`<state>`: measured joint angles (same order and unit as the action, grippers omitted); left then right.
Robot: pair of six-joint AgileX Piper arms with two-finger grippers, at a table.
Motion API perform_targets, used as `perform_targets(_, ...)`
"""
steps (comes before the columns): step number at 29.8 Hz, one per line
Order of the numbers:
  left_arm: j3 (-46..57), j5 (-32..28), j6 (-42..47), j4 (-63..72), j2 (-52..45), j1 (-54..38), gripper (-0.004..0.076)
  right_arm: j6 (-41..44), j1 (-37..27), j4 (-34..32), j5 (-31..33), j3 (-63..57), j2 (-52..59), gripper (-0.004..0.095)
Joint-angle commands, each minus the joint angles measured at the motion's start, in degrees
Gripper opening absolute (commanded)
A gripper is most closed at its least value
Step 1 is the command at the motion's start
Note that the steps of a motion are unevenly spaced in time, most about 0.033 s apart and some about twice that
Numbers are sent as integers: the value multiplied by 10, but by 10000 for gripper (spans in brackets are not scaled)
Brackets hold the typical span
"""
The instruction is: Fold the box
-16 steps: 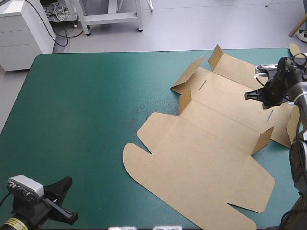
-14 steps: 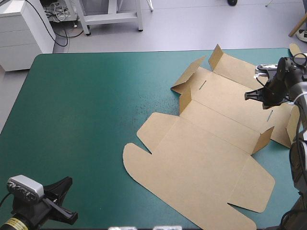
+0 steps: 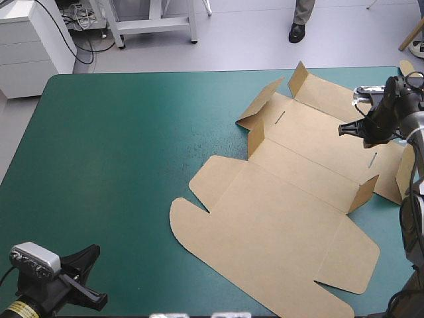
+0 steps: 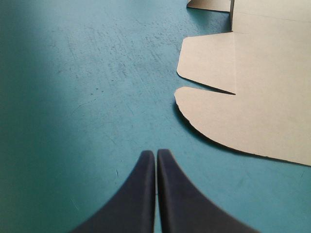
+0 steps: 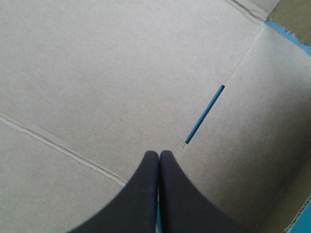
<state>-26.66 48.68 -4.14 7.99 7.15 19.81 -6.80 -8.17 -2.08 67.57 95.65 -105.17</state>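
The left gripper (image 3: 89, 257) hangs at the near left corner of the table (image 3: 119, 165), its black fingers (image 4: 143, 187) pressed together. The right arm (image 3: 414, 129) reaches in near the far right corner, the right gripper (image 3: 344, 130) likewise closed to a point.

Box (image 3: 291, 199): on your table (image 3: 119, 165), right half, far right corner through to near edge.
Left gripper (image 4: 156, 153): near left corner, over bare table; box ahead, apart.
Right gripper (image 5: 159, 153): above the box's far right part, slot (image 5: 204, 115) just ahead.

Brown box (image 3: 285, 218) on teal-green table (image 3: 119, 146)
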Motion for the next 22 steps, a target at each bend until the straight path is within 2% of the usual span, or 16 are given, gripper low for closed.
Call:
perform_targets(1, -12, -40, 2, 10, 8, 4, -8, 5, -4, 0, -5, 34, 39, -21)
perform_targets(16, -12, -40, 2, 10, 8, 4, -8, 4, -4, 0, -4, 27, 176, -21)
perform_targets(22, -12, -40, 2, 10, 8, 4, -8, 17, -4, 0, -4, -51, 228, -22)
